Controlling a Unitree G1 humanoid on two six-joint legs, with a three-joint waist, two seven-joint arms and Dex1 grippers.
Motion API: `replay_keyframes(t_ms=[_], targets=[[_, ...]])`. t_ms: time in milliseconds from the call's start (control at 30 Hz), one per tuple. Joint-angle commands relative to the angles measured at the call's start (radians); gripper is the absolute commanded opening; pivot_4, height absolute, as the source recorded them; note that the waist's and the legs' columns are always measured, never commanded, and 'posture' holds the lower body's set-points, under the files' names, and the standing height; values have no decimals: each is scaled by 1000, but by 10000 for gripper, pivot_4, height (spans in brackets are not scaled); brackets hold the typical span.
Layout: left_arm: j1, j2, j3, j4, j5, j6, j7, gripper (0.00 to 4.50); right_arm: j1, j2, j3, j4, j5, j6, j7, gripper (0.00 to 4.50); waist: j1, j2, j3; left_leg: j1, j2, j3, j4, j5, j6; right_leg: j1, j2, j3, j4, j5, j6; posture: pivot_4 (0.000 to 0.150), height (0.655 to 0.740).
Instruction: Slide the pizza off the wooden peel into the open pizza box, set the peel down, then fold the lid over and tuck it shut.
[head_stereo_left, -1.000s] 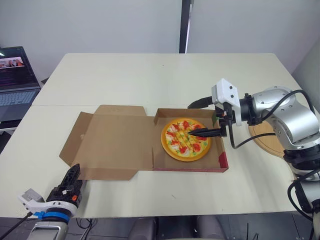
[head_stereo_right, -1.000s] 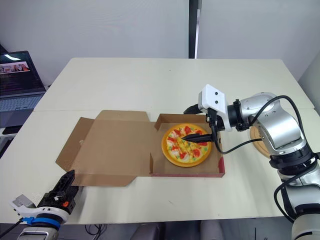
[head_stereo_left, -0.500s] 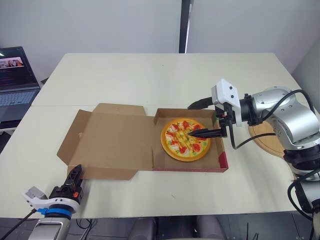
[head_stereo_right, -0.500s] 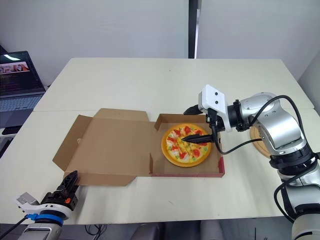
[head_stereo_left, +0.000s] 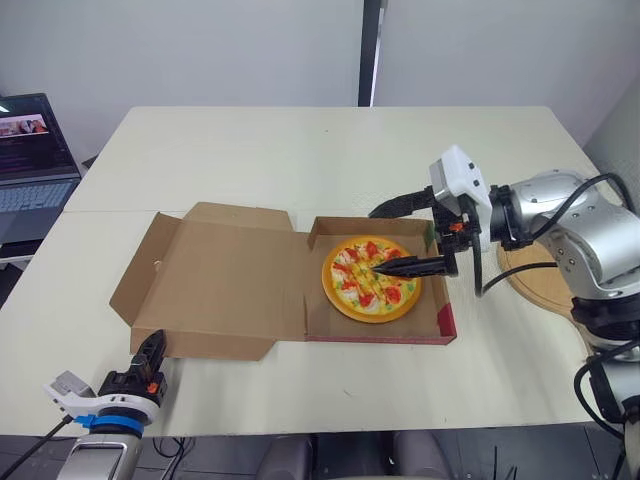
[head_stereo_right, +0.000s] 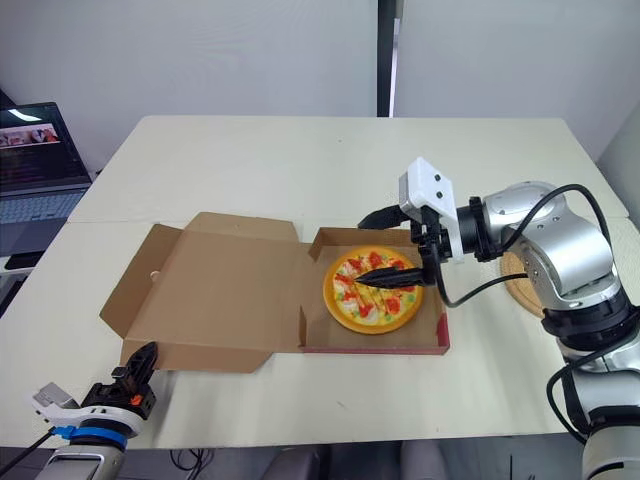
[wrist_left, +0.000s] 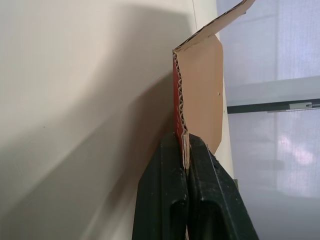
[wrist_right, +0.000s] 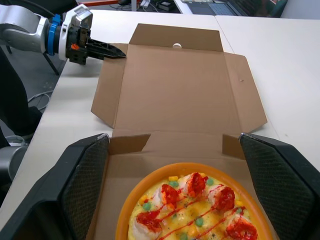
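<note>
The pizza (head_stereo_left: 371, 279) lies in the base of the open cardboard box (head_stereo_left: 441, 326). The lid (head_stereo_left: 225, 285) is spread out to the left of the base, its outer left side slightly raised. My left gripper (head_stereo_left: 152, 348) is at the lid's front left corner and is shut on the edge of a lid flap (wrist_left: 200, 85). In the left wrist view the corrugated edge is pinched between the fingers (wrist_left: 170, 190). My right gripper (head_stereo_left: 388, 238) hovers open over the pizza, with one finger across it. The round wooden peel (head_stereo_left: 540, 277) lies on the table to the right, partly behind my right arm.
A laptop (head_stereo_left: 30, 150) stands open on a side table at the far left. The cream table (head_stereo_left: 320, 150) stretches bare behind the box. The front table edge runs under my left wrist.
My left gripper has shut on the lid's corner flap, and the lid's left side has lifted a little. My right wrist has tilted up slightly, still open over the pizza.
</note>
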Motion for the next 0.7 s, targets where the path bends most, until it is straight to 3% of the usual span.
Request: replay_keyframes(t_ms=[33,700], targets=[[-5,-1,-12,-42,10,0,9,94,-24,4,-36,-34,31,6,-5,45000,0,0,0,0,0,0,0,0,0,0,0,0,0,0,0,1500,7400],[-5,-17,-38,-101,27,-18,53,94,-38,31,-65,-37,117,6,4,45000,2,0,0,0,0,0,0,0,0,0,0,0,0,0,0,1500,7400]])
